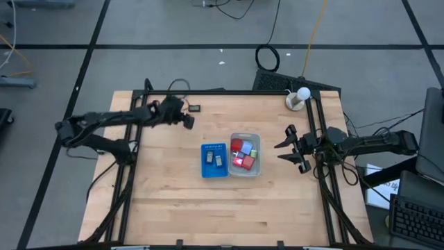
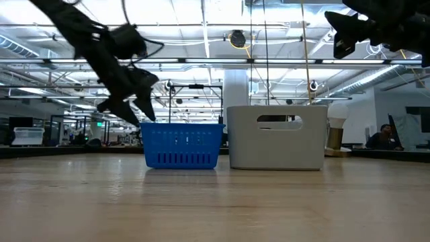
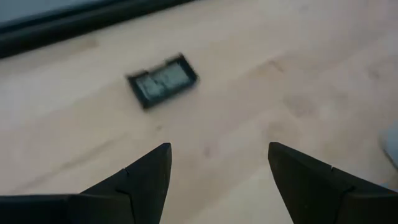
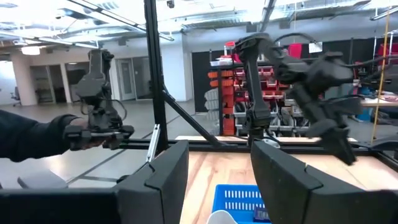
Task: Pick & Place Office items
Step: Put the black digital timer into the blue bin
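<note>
The blue ribbed tray [image 1: 214, 161] sits near the middle of the wooden table [image 1: 166, 201] and holds two small flat rectangles [image 1: 213, 159], while the white plastic tray [image 1: 245, 154], touching the blue tray's right side, holds red, pale blue and green blocks [image 1: 243, 153]. The left gripper [image 1: 187, 121] hangs above the table beyond the blue tray toward the far edge, its fingers [image 3: 146, 177] spread wide and empty, with one black flat rectangle [image 3: 163, 80] lying on the wood just ahead of them. The right gripper [image 1: 290, 148] hovers well to the right of the blue tray, past the white tray, fingers [image 4: 161, 180] partly apart and gripping nothing.
</note>
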You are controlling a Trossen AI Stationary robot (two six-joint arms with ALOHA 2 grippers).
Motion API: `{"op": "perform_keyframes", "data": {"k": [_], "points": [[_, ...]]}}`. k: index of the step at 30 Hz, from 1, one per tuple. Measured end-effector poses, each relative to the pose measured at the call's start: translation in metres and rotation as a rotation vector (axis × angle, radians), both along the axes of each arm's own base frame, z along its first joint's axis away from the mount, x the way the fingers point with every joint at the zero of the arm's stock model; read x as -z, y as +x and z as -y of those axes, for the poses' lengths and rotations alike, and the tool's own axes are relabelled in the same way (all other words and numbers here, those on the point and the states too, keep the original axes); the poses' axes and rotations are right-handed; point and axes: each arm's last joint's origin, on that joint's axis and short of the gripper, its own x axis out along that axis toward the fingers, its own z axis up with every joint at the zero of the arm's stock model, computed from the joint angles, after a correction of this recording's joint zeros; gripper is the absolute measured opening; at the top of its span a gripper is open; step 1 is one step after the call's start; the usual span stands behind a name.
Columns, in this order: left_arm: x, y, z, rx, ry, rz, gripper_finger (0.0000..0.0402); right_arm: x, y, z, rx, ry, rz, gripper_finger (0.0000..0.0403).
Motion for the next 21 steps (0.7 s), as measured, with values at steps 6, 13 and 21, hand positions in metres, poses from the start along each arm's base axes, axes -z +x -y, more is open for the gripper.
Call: {"op": "perform_keyframes", "data": {"k": [6,13,21], "points": [[-0.006,0.024,-0.047,0.055,-0.040,-0.161,0.0271,0.000,0.000,0.000,0.000,0.000,-0.001,0.0164],[-0.005,0.055,-0.088,0.310,-0.039,-0.375,0.0271,0.000,0.000,0.000,0.001,-0.004,0.000,0.0164],[0.007,0.074,-0.123,0.459,-0.083,-0.567,0.0271,0.001,0.000,0.000,-0.003,-0.004,-0.006,0.0164]]}}
